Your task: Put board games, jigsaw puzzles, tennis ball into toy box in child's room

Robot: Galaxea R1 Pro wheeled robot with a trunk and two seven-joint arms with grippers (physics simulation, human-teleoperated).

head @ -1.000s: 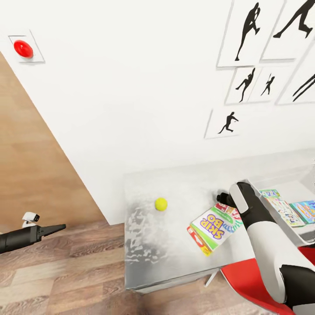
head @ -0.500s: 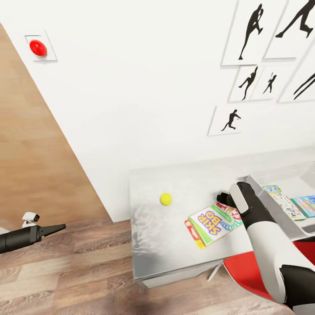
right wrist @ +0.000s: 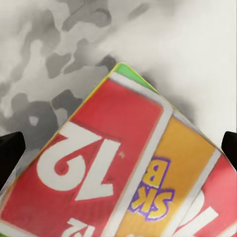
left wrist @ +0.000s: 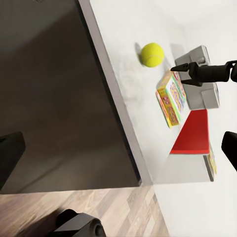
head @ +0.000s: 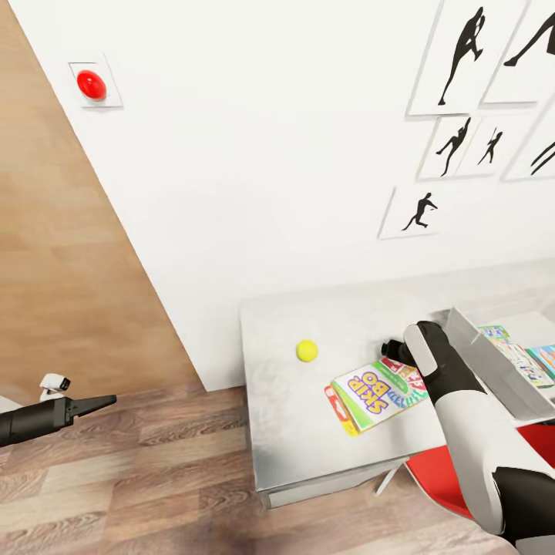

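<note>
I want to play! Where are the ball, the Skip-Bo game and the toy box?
tennis ball (head: pixel 307 351), head view, its middle.
Skip-Bo game (head: pixel 374 394), head view, printed lid.
toy box (head: pixel 484 366), head view, near sloped wall.

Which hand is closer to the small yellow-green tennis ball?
Right. The right hand is over the table just beside the small yellow-green tennis ball, by the Skip-Bo box; the left hand hangs over the floor, farther off.

I see a plain yellow-green tennis ball (head: pixel 307 351) on the mottled pale grey tabletop (head: pixel 308 432), beside a flat Skip-Bo game box (head: pixel 378 391) printed in yellow, green and red with purple lettering, black silhouette prints (head: pixel 460 55) on the white wall, and a red chair seat (head: pixel 439 479).
</note>
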